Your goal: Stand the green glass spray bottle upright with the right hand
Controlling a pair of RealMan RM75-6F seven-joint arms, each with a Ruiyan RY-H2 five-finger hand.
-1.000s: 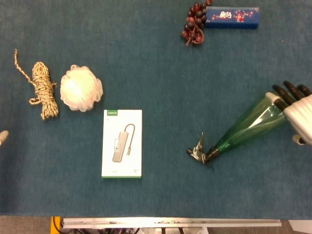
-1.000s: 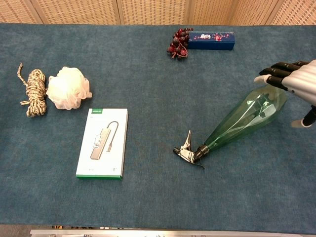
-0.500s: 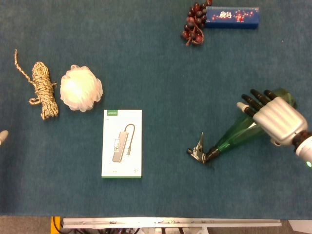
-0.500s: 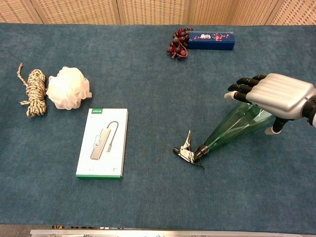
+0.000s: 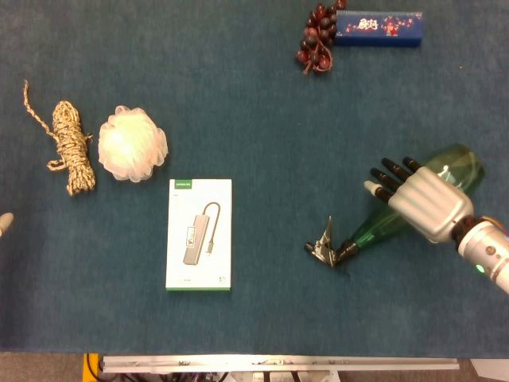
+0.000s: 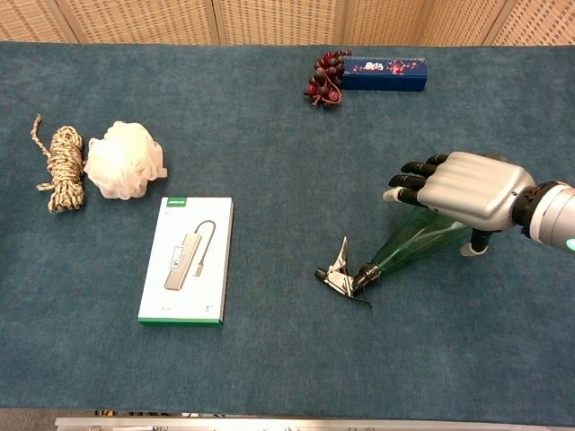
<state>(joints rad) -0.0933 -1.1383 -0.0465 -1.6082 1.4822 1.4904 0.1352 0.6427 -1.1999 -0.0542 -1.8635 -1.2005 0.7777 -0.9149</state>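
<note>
- Near the right edge of the tabletop point(image 5: 262, 103), we are finding the green glass spray bottle point(image 5: 456, 163) lying on its side, its wide base toward the right edge and its trigger nozzle point(image 5: 324, 246) pointing toward the left.
- We are judging the step in hand as the reach: the right hand point(image 5: 420, 199) is hanging palm-down over the bottle's middle, fingers point(image 6: 415, 175) spread apart and holding nothing that we can see.
- We are reading the next move as a wrap around the body of the bottle, thumb on one side and fingers on the other, followed by a swing that brings the base down onto the cloth and the nozzle up.
- We are expecting smooth, tapering glass to want a firm hold on the wider part, since it could slide or roll under a loose one.
- We are not able to tell whether the palm is touching the glass, because the hand is covering the middle of the bottle in both views.
- We are seeing only a pale tip of the left hand point(image 5: 5, 223) at the left edge of the head view, so its state is beyond us.
- We are leaving aside the white box point(image 5: 200, 233), the bath puff point(image 5: 132, 143), the rope coil point(image 5: 70, 145), the dark grapes point(image 5: 316, 36) and the blue box point(image 5: 378, 28), all well apart from the bottle.
</note>
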